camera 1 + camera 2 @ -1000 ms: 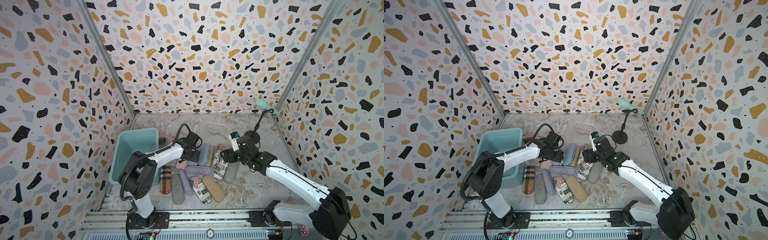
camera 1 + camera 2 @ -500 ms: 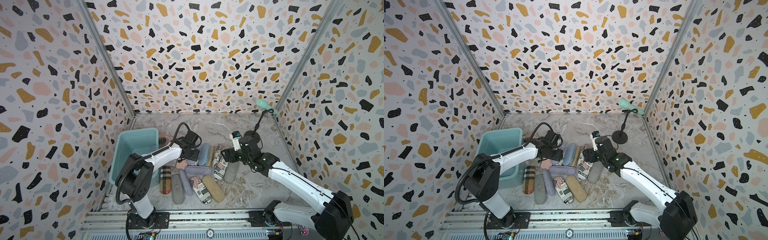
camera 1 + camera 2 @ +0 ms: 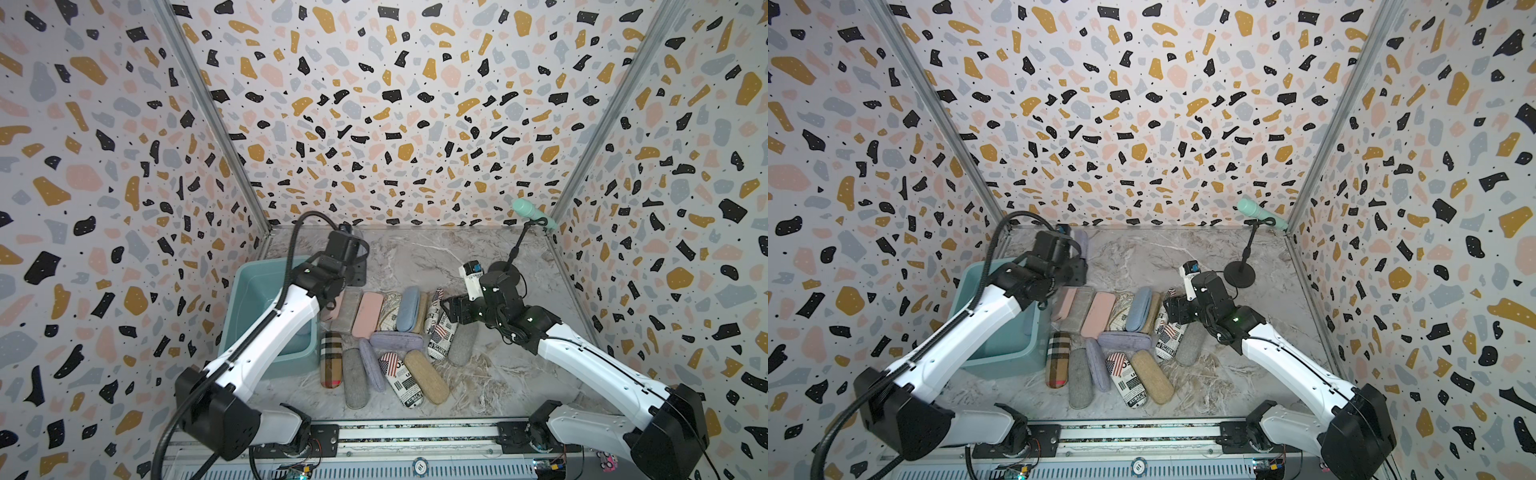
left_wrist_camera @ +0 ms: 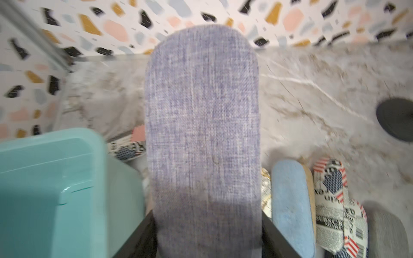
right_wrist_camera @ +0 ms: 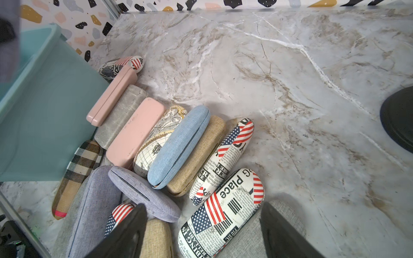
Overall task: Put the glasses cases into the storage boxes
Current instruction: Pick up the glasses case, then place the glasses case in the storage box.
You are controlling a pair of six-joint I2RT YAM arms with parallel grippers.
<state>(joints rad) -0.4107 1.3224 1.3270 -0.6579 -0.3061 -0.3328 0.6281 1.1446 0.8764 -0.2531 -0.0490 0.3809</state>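
My left gripper [image 4: 206, 225] is shut on a lavender fabric glasses case [image 4: 202, 125], which sticks out lengthwise from the jaws. It hangs in the air just beside the far right corner of the teal storage box [image 4: 44, 145]. In a top view, that gripper [image 3: 1073, 259] shows with the case's end [image 3: 1080, 245] behind it. The box [image 3: 253, 286] stands at the left. Several other glasses cases [image 3: 390, 332] lie packed together to its right. My right gripper [image 5: 203, 223] is open, well above a newsprint flag case [image 5: 219, 214] at the pile's right end [image 3: 440, 332].
A mint microphone [image 3: 532, 212] on a black stand with a round base [image 3: 505, 272] stands at the back right, close behind my right wrist. Bare marble floor [image 5: 290, 89] stretches behind the pile. Patterned walls close in three sides.
My left gripper has risen and moved back and left from the pile toward the box, carrying the lavender case. The right gripper has stayed over the flag case.
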